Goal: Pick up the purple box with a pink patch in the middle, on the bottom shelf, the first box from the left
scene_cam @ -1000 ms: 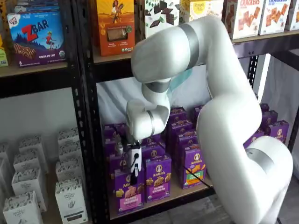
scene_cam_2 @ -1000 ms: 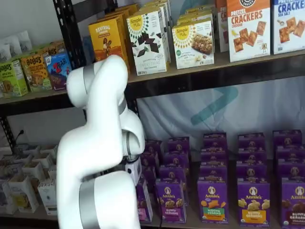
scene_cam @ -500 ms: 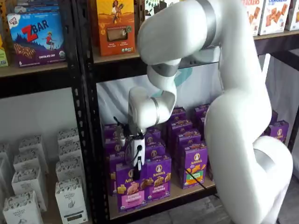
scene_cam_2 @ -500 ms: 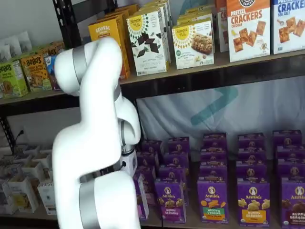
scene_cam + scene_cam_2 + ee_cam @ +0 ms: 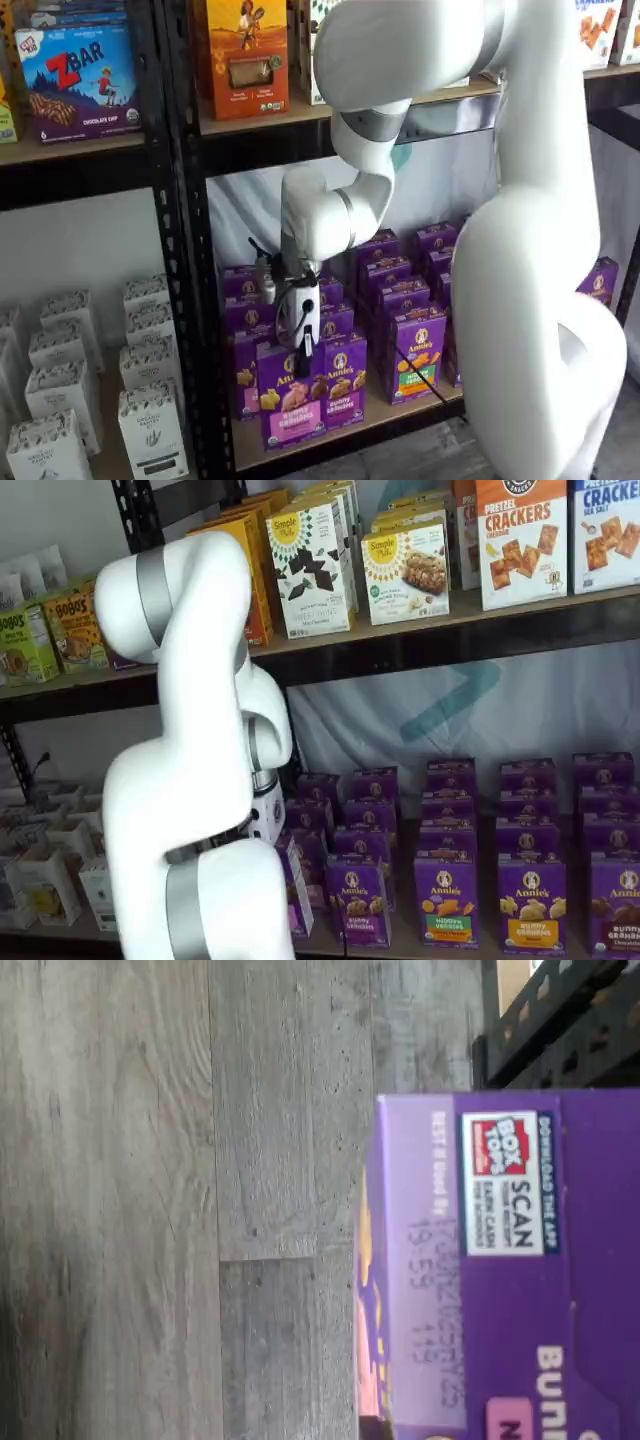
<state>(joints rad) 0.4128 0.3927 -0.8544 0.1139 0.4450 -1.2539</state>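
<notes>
Purple box (image 5: 290, 395) pinched in the claw (image 5: 304, 345) at its top edge, lifted off the bottom shelf (image 5: 330, 425).

Claw fingers are closed on the carton's upper rim; wrist view shows its top flap (image 5: 500, 1260) over grey floor (image 5: 200, 1200). Good practice now: draw it straight out and keep it level, clear of the neighbouring purple carton (image 5: 340, 385).

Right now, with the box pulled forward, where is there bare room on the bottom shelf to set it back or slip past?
The gripper is shut on the purple box. Bare board shows on the bottom shelf as a narrow front strip before the purple cartons, in the held box's emptied front-left spot and in a gap between the purple rows. Elsewhere the rows stand packed. The neighbouring bay's white cartons are also crowded. The wood floor below is open.
</notes>
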